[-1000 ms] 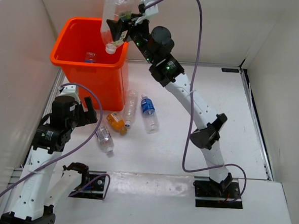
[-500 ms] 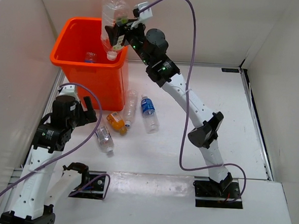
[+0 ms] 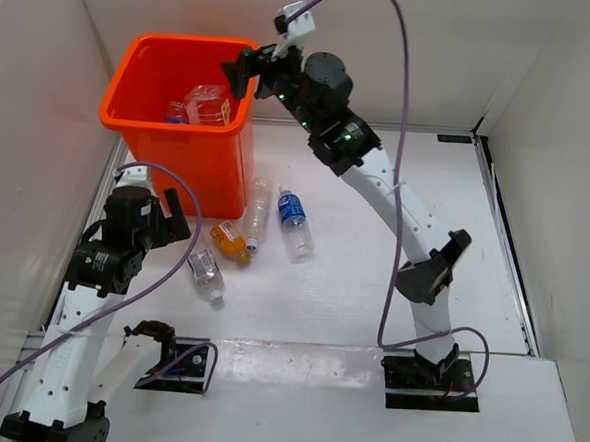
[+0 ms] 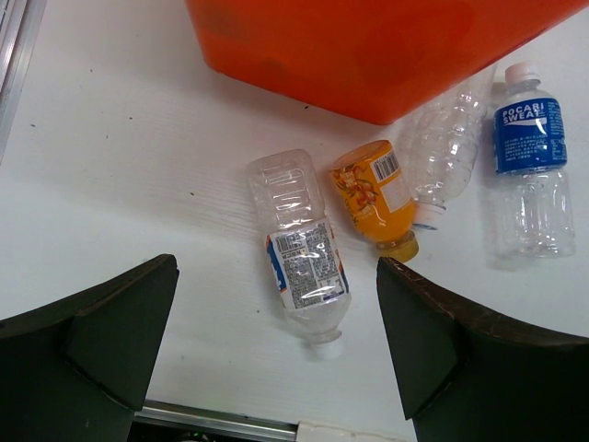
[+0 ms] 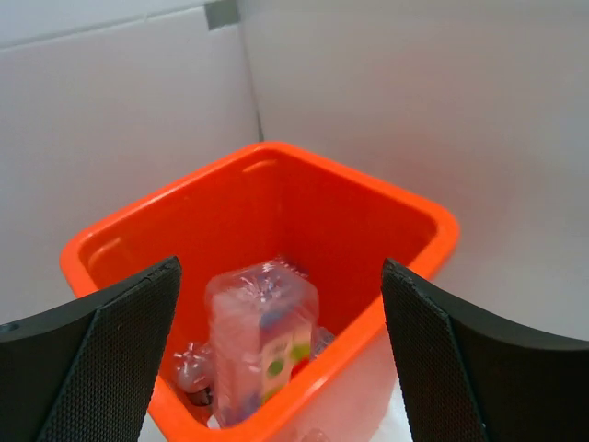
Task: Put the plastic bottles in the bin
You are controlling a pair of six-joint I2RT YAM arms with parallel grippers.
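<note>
Bottles first: far left, the left end effector (image 4: 276, 276) hangs with its black jaws wide apart and nothing between them, looking down at a slant on a small clear plastic bottle with a white-and-blue label (image 4: 304, 253). It lies on the white worktop (image 4: 110, 166), cap toward the near edge. It looks empty, so probably light, thin-walled and ready to dent or roll, and a hold across the labelled middle, square to its length, seems best. Behind stands the tall bright orange plastic bin (image 3: 178, 169), and inside lies a clear bottle with a white-green-red label (image 5: 262, 354) beside another small clear one (image 5: 191, 366). Next along the worktop comes the stubby bottle of orange liquid (image 4: 375, 189), likely the heaviest and wanting a firmer squeeze. It seems to touch a bare ribbed clear bottle (image 4: 449, 143) just beside the bin. Over the bin's right rim the right end effector (image 5: 281, 267) is spread open, empty. Rightmost, the blue-labelled clear bottle (image 4: 526, 170) lies cap away; its label looks slick, so the ribbed body below may grip better.
</note>
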